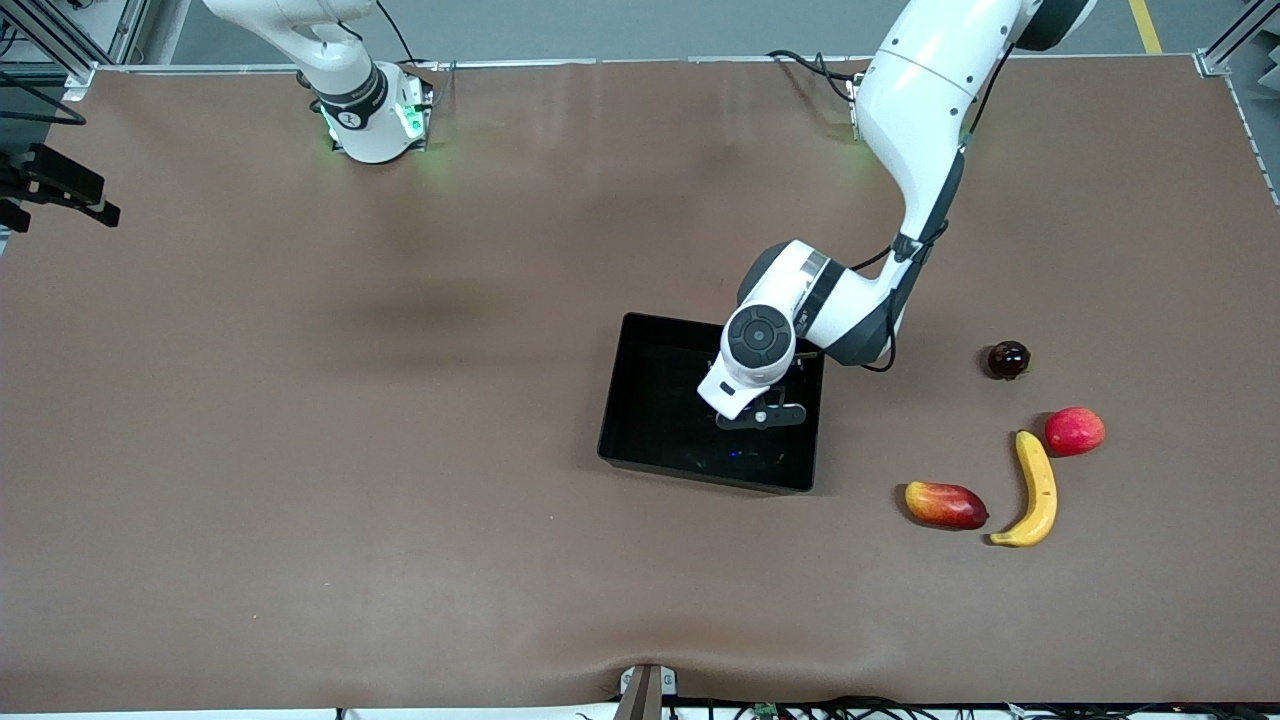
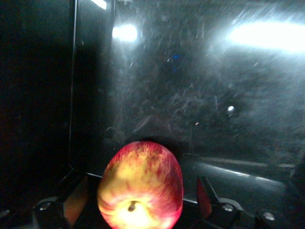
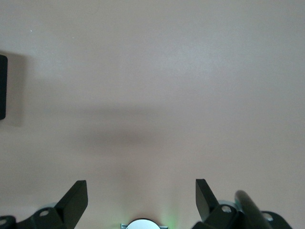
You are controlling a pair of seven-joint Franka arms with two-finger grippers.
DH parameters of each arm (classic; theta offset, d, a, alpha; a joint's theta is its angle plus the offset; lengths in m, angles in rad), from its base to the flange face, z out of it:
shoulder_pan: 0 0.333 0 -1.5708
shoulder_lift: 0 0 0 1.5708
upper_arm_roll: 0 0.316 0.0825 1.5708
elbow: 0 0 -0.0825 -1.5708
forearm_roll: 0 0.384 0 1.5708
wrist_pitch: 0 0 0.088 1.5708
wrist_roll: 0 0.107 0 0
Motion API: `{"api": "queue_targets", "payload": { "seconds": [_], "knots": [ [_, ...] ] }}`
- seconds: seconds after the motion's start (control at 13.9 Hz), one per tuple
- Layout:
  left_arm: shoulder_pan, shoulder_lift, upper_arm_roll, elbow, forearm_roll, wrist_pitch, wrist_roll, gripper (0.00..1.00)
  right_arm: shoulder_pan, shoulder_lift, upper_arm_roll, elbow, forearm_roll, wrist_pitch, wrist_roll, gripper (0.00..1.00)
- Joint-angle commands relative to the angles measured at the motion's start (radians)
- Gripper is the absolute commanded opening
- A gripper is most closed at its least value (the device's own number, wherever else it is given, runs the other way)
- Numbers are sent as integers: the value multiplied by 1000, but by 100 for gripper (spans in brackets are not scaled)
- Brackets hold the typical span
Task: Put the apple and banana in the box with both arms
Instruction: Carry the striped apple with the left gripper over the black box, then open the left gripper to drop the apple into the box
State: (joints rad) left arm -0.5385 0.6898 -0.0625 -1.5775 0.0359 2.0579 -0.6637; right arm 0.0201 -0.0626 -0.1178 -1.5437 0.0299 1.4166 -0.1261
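Apple down inside the black box

Apple (image 2: 140,186), round, red with yellow streaks and a stem dimple, sits between the left gripper's (image 2: 138,202) fingers (image 2: 204,198). The fingers are spread wide with a gap on each side of the fruit, so nothing is clamped. The left gripper (image 1: 762,415) hangs low inside the box (image 1: 640,440), a shallow rectangular tray whose glossy, scuffed black walls throw back the lamps.

The right gripper (image 3: 140,200) waits with its fingers parted over bare brown matte table (image 3: 167,71).

Toward the left arm's end of the table lies the long curved yellow banana (image 1: 1036,489). Beside it are a smooth red-pink fruit (image 1: 1075,431), an elongated red-yellow fruit (image 1: 945,504) and, farther from the front camera, a small dark glossy fruit (image 1: 1008,359).
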Motion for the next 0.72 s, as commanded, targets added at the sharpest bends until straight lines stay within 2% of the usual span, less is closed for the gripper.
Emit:
{"api": "queue_targets", "payload": {
  "seconds": [0.0, 0.14, 0.29, 0.5, 0.65],
  "knots": [
    [15, -48, 10, 63, 4, -63, 25, 100, -12, -31, 7, -33, -8, 12, -9, 100],
    [69, -94, 19, 112, 53, -119, 141, 100, -12, -31, 7, -33, -8, 13, -10, 100],
    [164, -169, 16, 122, 44, -176, 191, 100, -12, -31, 7, -33, -8, 13, -10, 100],
    [274, -200, 18, 111, 58, -243, 266, 100, -14, -29, 6, -33, -8, 13, -10, 100],
    [346, -205, 18, 62, 77, -248, 364, 100, -14, -29, 6, -33, -8, 13, -10, 100]
  ]
}}
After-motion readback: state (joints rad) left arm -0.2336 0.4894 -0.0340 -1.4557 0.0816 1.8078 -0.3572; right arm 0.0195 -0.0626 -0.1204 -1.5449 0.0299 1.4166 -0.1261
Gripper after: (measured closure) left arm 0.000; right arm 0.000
